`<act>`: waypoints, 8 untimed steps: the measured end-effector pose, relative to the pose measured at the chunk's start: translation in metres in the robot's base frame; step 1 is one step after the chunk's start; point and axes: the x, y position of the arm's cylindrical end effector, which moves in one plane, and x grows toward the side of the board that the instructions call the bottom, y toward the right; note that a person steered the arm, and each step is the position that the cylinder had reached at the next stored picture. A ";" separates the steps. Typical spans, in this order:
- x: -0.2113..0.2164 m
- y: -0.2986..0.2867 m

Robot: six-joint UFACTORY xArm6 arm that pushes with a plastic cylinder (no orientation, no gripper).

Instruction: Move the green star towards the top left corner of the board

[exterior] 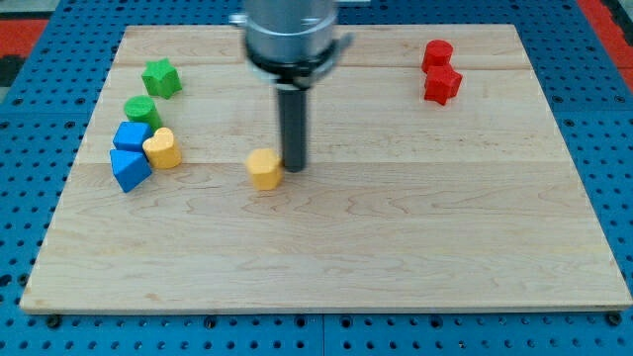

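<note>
The green star [160, 77] lies near the board's upper left, a short way in from the top left corner. My tip [293, 164] stands near the middle of the wooden board [396, 237], far to the right of and below the star. It touches or nearly touches the right side of a yellow hexagon block [264, 169]. The rod hangs from a grey cylinder at the view's top.
Below the green star lie a green round block [140, 110], two blue blocks [132, 136] [130, 169] and a yellow block [161, 148], bunched together at the left. Two red blocks [437, 54] [442, 85] lie at the upper right. Blue pegboard surrounds the board.
</note>
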 end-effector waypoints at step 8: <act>-0.142 -0.240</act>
